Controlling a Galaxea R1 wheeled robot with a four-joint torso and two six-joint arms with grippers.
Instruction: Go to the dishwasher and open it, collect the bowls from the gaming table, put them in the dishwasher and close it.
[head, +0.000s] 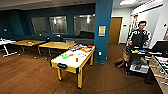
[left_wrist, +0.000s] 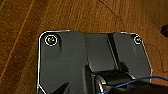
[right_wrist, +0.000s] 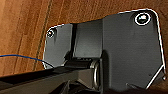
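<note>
**Gaming table ahead in a blue-walled lounge**

The gaming table (head: 73, 60), white-topped with yellow legs, stands on the brown wood floor (head: 30, 75) before a blue pillar (head: 102, 30). A green bowl (head: 65, 56) sits among bright clutter on it. A person (head: 138, 37) stands at right. Whether either gripper's fingers are open, I cannot tell.

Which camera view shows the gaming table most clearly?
The head view shows it best: the gaming table stands whole on the wooden floor, its white top carrying a green bowl and other colourful items. Both wrist views look down at floor boards behind the robot's own dark plates, so they give nothing of the table.
</note>
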